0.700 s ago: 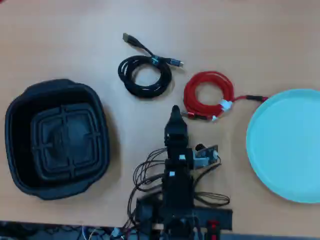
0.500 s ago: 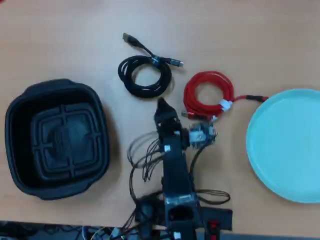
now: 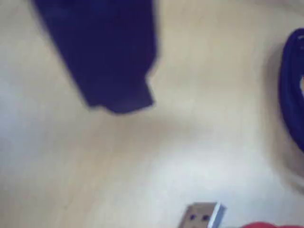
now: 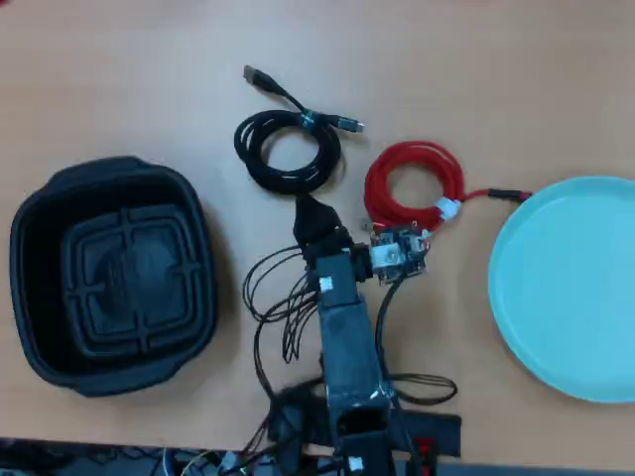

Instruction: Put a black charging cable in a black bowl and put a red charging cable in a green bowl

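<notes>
Tabletop [image 4: 496, 59], pale wood, with things on it, evenly lit

We count on the table [image 4: 516, 79]: one black charging cable [image 4: 288, 151] | one red charging cable [image 4: 414, 188] | one black bowl [image 4: 111, 273] | one green bowl [image 4: 566, 288] | one arm [image 4: 342, 327]

Light wooden table [image 4: 496, 69]. Resting on it in the overhead view: black tub [image 4: 30, 288] left, black cable [image 4: 288, 149] and red cable [image 4: 412, 188] centre, pale green dish [image 4: 571, 288] right.
</notes>
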`<action>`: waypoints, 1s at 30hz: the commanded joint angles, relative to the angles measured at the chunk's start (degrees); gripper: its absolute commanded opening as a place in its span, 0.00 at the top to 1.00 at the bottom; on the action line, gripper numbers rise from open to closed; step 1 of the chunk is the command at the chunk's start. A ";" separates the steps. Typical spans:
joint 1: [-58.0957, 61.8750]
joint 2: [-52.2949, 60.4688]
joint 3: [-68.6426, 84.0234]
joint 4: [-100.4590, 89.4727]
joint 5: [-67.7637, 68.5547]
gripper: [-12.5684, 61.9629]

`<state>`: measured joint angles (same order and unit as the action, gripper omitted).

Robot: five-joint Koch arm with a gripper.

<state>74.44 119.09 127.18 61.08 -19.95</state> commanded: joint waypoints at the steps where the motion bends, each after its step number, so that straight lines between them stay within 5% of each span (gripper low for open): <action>1: 0.00 0.00 -5.80 -0.79 2.46 0.05; 12: -1.23 -1.49 -10.28 -1.23 3.69 0.05; 30: -9.32 -28.12 -37.71 9.58 13.36 0.04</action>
<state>66.09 91.58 95.45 68.82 -9.67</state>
